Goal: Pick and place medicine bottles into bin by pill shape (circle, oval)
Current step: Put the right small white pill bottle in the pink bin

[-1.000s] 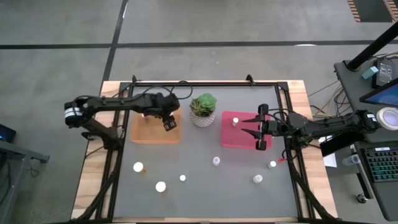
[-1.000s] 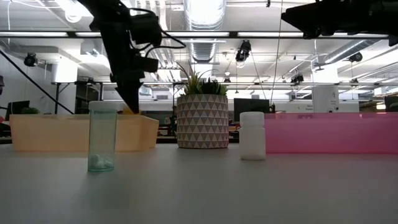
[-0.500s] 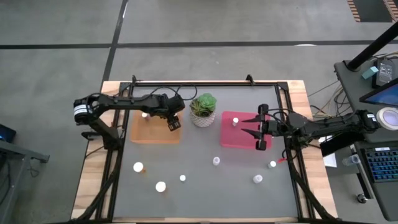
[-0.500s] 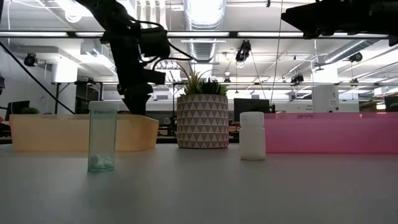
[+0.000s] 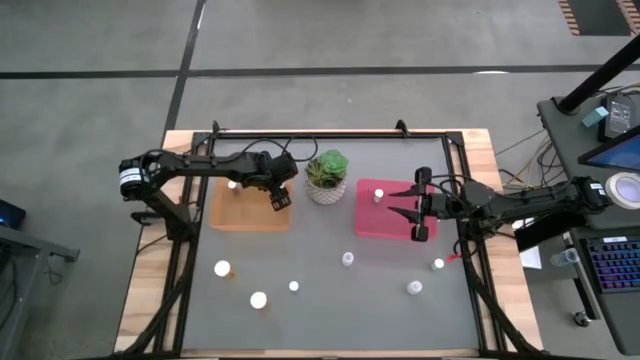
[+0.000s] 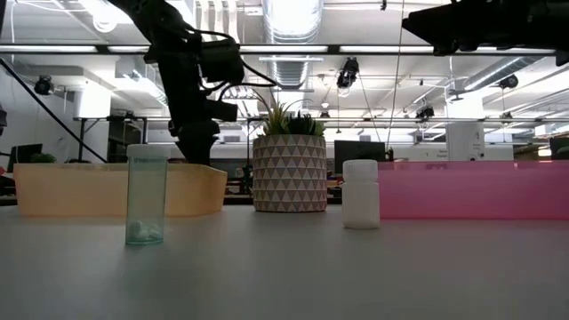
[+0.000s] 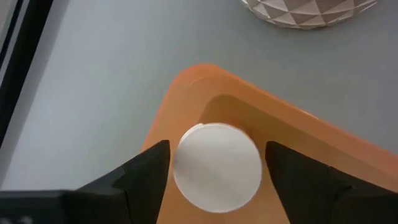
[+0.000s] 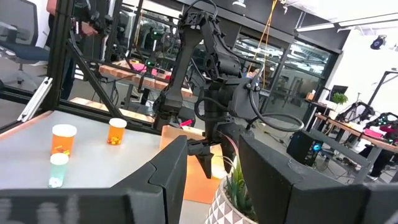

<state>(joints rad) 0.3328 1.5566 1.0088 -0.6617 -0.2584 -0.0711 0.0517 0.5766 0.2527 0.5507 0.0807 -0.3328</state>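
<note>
My left gripper [image 5: 279,197] hangs over the far right corner of the orange tray [image 5: 240,215], opening around a white-capped medicine bottle [image 7: 217,165]. In the low view it reaches down behind the tray's wall [image 6: 197,147]. My right gripper [image 5: 416,211] waits open and empty over the right edge of the pink-red tray [image 5: 385,226], which holds one bottle [image 5: 378,196]. Several more bottles stand upright on the grey table near the front, among them an orange one [image 5: 222,268] and a white one [image 5: 347,259]. My left gripper has the bottle between its two fingers [image 7: 146,171], one on each side of the white cap [image 7: 186,168]. The fingers come from above, pointing down. The bottle is upright, cap up, inside the tray's corner; the cap hides its body and base.
A green plant in a white patterned pot [image 5: 326,175] stands between the two trays, close to my left gripper. In the low view a clear bottle [image 6: 146,196] and a white bottle [image 6: 360,194] stand near the camera. A black frame runs along the table's sides.
My left gripper has moved a little toward the table's right edge and the plant, and has gone down with the bottle into the orange tray's far right corner. It has kept still over the last half second.
</note>
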